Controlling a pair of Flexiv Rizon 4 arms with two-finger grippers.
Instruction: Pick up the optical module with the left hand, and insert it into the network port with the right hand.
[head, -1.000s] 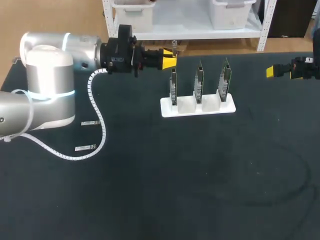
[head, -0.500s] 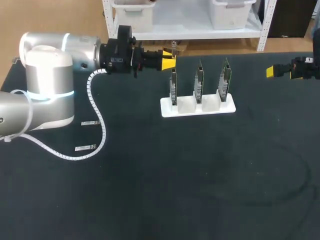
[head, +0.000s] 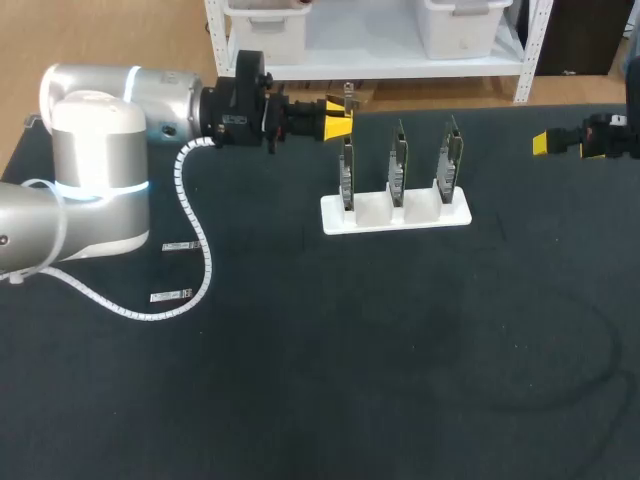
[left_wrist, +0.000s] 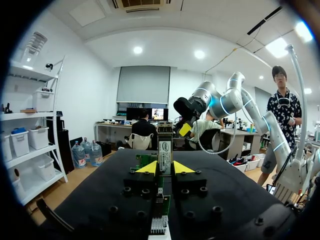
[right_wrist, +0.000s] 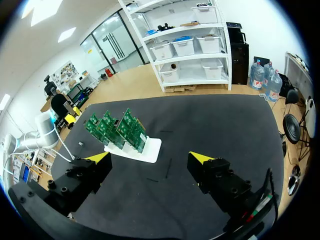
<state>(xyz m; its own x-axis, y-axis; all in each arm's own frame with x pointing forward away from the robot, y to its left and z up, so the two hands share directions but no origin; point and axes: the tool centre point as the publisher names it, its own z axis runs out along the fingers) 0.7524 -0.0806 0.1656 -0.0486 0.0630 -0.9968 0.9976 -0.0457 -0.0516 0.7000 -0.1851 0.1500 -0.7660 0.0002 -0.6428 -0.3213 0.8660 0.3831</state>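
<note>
left claw (head: 340, 117) holding optical module (left_wrist: 165, 149), shifted a hair, barely perceptible

The optical module (left_wrist: 165, 148) looks metallic, the table (head: 300, 400) matt black cloth.

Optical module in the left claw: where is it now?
In the head view, the optical module stands upright in the left claw near the table's far edge, just beyond the leftmost circuit board in the white stand.

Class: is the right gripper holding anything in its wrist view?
No, the right gripper stands open, nothing between its fingers.
</note>
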